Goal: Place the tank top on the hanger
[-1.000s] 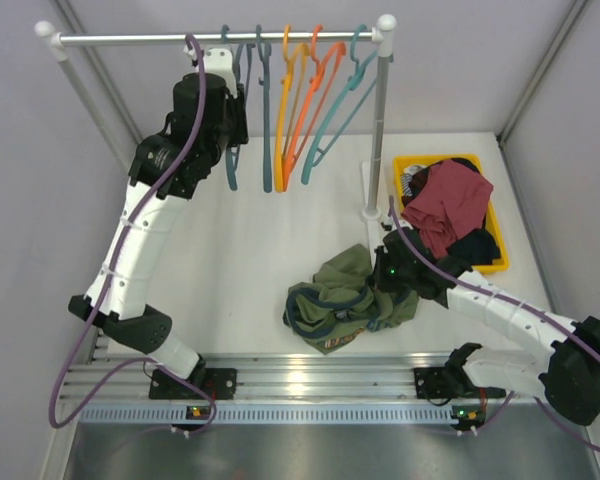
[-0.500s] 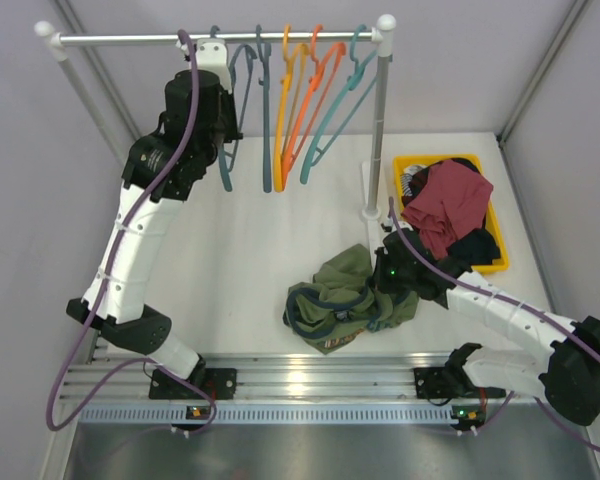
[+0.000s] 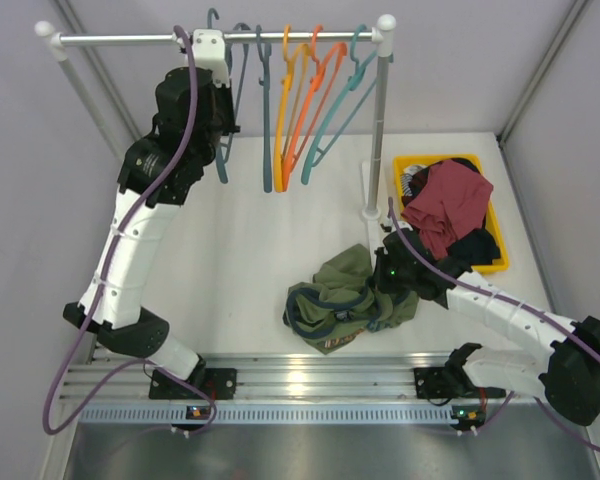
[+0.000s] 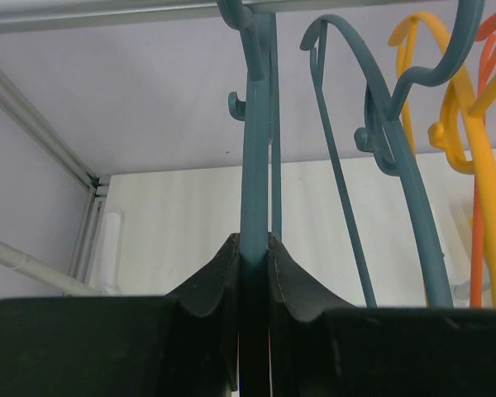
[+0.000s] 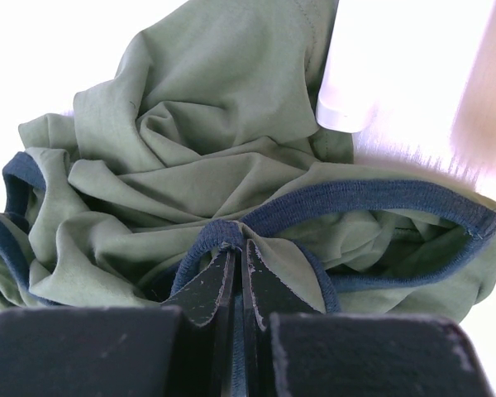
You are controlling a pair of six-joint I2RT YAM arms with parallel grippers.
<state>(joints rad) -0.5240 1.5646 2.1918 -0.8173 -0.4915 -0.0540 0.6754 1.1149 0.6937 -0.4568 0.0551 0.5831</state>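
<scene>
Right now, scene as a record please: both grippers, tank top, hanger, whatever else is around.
left gripper: shut on hanger below its hook, up at the rail
right gripper: shut on tank top, pinching its dark teal trim
hanger: slate-teal, hook at the rail
tank top: crumpled on table, not on hanger
rail: also carries orange hangers and other teal ones
bin: yellow, right side, maroon garment heaped in it
</scene>
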